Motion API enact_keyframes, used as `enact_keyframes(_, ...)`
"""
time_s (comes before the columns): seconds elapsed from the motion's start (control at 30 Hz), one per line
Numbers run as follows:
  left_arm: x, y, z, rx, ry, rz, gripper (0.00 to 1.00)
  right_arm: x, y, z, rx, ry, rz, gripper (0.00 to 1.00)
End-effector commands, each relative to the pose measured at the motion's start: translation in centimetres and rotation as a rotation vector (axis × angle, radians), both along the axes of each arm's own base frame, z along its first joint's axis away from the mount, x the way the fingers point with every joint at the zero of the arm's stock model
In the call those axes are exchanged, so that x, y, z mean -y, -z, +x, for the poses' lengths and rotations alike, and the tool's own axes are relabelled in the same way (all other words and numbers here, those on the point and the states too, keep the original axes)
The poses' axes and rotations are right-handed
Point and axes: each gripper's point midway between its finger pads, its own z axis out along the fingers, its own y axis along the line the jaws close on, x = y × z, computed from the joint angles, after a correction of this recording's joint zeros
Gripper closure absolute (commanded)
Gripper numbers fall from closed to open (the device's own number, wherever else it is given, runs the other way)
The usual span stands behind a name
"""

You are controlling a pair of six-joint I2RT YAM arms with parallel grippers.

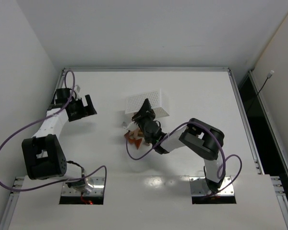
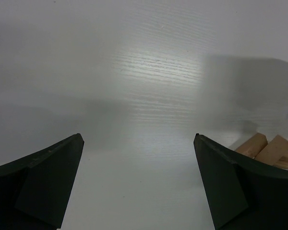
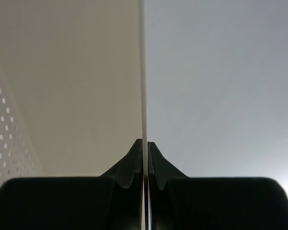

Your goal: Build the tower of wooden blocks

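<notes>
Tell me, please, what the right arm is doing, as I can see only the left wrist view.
Observer: The right end effector is shut.
Operator: Where is it pointing?
Observer: Toward the white perforated box at mid-table; the top view shows its tip overlapping the box.
Operator: Are there blocks besides the tan ones at my right edge?
Observer: Yes, reddish-brown wood blocks lie beside that arm's wrist, on the near side of the box.

Right jaws, pressed to a point, overlap the white perforated box (image 1: 154, 98); the wood blocks (image 1: 133, 137), tan and reddish-brown, lie just behind them by the wrist. Left jaws, spread, hang over the counter (image 1: 197, 91) well off to their left
</notes>
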Motion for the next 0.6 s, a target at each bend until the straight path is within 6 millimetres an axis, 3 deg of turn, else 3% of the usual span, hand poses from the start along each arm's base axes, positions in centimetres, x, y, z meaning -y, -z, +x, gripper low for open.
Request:
enact_keyframes(0.0, 0.0, -1.8, 0.5, 0.085, -0.001, -0.011, 0.00, 4.3, -12.5, -2.6, 0.409, 0.079, 0.297, 1.00)
enact_keyframes(0.13, -0.2, -2.2, 0.2, 0.092, 0.000, 0.004, 0.00, 5.9, -13.4, -1.3, 0.400, 0.163, 0.313, 1.00)
enact_keyframes(0.23, -0.1, -2.1, 0.0, 0.092, 0.000, 0.004, 0.00, 5.8, -13.7, -1.7, 0.440, 0.122, 0.291, 1.00)
enact_keyframes(0.3, -0.1, -2.1, 0.0, 0.092, 0.000, 0.004, 0.00, 5.8, -15.1, -2.7, 0.436, 0.130, 0.333, 1.00)
enact_keyframes(0.37, -0.2, -2.5, 0.2, 0.101, 0.000, 0.006, 0.00, 5.6, -14.3, -3.7, 0.410, 0.110, 0.314, 1.00)
enact_keyframes(0.43, -0.1, -2.4, 0.0, 0.092, 0.000, 0.004, 0.00, 7.2, -15.5, -4.2, 0.400, 0.152, 0.341, 1.00)
enact_keyframes(0.5, -0.3, -2.8, 0.2, 0.112, -0.006, 0.015, 0.00, 7.7, -14.7, -3.8, 0.365, 0.165, 0.338, 1.00)
enact_keyframes(0.53, -0.3, -2.9, 0.1, 0.124, -0.006, 0.018, 0.00, 7.3, -15.0, -4.0, 0.388, 0.134, 0.346, 1.00)
enact_keyframes(0.57, -0.3, -2.7, 0.1, 0.125, -0.006, 0.018, 0.00, 6.0, -13.4, -3.2, 0.381, 0.124, 0.325, 1.00)
